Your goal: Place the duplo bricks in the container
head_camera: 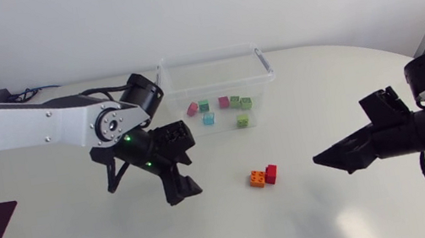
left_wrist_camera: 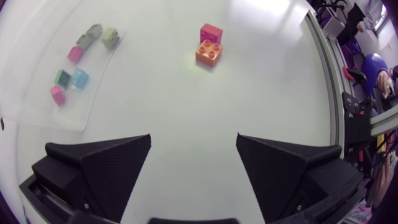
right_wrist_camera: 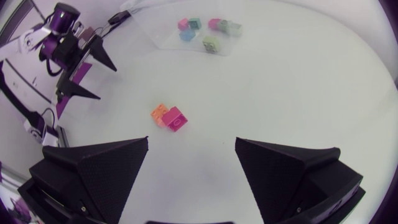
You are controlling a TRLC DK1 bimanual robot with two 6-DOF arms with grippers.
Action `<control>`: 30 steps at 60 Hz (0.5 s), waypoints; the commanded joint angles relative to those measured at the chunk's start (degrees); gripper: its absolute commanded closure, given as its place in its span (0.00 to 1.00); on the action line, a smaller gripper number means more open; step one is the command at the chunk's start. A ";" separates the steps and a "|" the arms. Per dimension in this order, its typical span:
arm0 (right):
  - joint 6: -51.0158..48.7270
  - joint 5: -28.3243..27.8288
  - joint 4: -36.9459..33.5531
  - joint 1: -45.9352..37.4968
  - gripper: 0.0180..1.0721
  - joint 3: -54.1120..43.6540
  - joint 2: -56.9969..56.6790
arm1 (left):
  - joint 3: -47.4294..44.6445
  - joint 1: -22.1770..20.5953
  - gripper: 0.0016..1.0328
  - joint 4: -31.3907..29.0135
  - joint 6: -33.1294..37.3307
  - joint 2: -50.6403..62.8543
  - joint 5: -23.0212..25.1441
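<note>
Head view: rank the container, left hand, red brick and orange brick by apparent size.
1. container
2. left hand, though it is raised nearer the camera, which inflates it
3. red brick and orange brick: they look alike, so no ranking

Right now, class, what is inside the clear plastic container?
The container holds loose duplo bricks: a pink brick, a teal brick, a light blue brick, a magenta brick and green bricks. Its clear walls seem to hide nothing.

— How's your light?
— Bright and even from overhead; your white table (head_camera: 322, 110) glows.
— Any glare?
— A soft pale patch near its front edge, right side. Shadows are faint, just dim smudges under both your arms.
</note>
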 commanded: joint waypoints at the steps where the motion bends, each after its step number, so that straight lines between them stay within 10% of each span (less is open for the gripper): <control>1: -9.70 -0.53 0.30 -0.44 0.04 0.60 1.59 | 3.88 -0.50 0.06 1.08 4.25 2.69 2.20; 30: -16.73 2.28 10.94 9.67 0.04 -2.74 8.54 | 16.27 -4.80 0.07 1.96 13.39 18.33 10.90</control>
